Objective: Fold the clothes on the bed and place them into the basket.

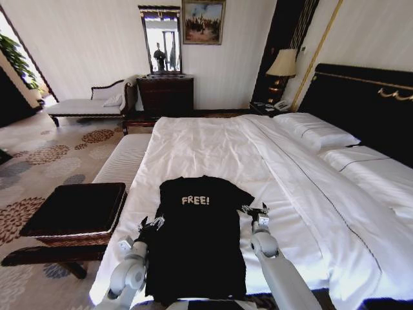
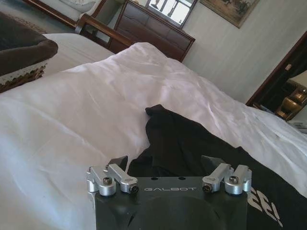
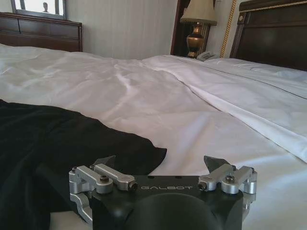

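White sheets cover the bed (image 1: 213, 148); the black "FREE!" T-shirt (image 1: 197, 239) lies flat at six o'clock, wicker basket (image 1: 77, 213) at nine. Left gripper (image 2: 165, 165) spread over the shirt's sleeve. Right gripper (image 3: 160, 165) spread beside the other sleeve.

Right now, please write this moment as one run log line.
T-shirt: flat on bed | left pincer: open, at shirt's left edge | right pincer: open, at right edge | basket: beside bed

Head high; wrists low over bed (image 1: 213, 142)
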{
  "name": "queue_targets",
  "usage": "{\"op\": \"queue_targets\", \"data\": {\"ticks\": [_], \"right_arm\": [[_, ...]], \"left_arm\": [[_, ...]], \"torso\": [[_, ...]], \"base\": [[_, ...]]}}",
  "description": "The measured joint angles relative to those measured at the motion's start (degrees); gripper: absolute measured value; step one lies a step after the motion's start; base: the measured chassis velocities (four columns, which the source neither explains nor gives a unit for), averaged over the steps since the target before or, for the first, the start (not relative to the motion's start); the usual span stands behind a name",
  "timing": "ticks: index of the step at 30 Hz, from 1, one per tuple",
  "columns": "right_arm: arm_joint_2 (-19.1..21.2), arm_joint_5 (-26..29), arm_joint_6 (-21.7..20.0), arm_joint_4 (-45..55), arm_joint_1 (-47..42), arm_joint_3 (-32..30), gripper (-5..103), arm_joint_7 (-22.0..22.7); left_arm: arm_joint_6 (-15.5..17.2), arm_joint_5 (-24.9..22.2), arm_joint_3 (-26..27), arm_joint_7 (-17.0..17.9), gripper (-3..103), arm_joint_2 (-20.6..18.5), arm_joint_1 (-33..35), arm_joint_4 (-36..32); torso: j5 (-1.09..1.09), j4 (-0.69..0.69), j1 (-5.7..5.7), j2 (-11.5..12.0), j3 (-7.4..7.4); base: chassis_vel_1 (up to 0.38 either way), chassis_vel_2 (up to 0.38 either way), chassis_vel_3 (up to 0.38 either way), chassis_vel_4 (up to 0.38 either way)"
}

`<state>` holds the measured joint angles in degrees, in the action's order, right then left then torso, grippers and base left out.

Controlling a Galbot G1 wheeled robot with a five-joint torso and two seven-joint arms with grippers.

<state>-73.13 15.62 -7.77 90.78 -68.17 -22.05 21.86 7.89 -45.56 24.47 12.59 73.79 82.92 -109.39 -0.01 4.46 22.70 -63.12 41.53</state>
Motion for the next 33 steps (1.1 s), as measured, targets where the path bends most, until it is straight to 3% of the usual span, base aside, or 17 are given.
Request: {"op": "queue_targets", "data": {"ticks": [16,22,23,28,32,33], "right_arm": [[0.9,1.9,-2.3,1.6,0.5,0.3,100,1.2],[1.9,2.5,-2.9,2.8,0.0,0.1,100,1.5],[1.9,2.5,-2.9,2.8,0.0,0.1,100,1.5],[2.1,2.5,-3.3,3.4,-0.3,0.2,100,1.8],[2.1,2.8,-3.5,3.6,-0.3,0.2,100,2.1],[2.1,2.8,-3.6,3.7,-0.2,0.2,100,2.2]], "left_arm": [[-0.7,-0.5,-0.9,-2.5,71,2.0,-6.1,8.2],[-0.8,-0.6,-1.1,-2.7,45,3.8,-8.1,10.3],[-0.8,-0.6,-1.1,-2.7,45,3.8,-8.1,10.3],[-0.8,-0.9,-1.0,-2.5,24,4.7,-8.6,11.0],[-0.8,-1.1,-0.9,-2.5,13,4.8,-8.6,11.5],[-0.8,-1.2,-0.7,-2.4,6,4.8,-8.6,11.7]], "torso": [[0.01,-0.01,0.00,0.0,0.00],[0.01,0.00,0.00,0.0,0.00],[0.01,0.00,0.00,0.0,0.00],[0.01,-0.01,0.00,0.0,-0.01],[0.01,-0.01,0.00,0.0,-0.01],[0.01,0.00,0.00,0.0,-0.01]], "base": [[0.000,0.000,0.000,0.000],[0.000,0.000,0.000,0.000],[0.000,0.000,0.000,0.000],[0.000,0.000,0.000,0.000],[0.000,0.000,0.000,0.000],[0.000,0.000,0.000,0.000]]}}
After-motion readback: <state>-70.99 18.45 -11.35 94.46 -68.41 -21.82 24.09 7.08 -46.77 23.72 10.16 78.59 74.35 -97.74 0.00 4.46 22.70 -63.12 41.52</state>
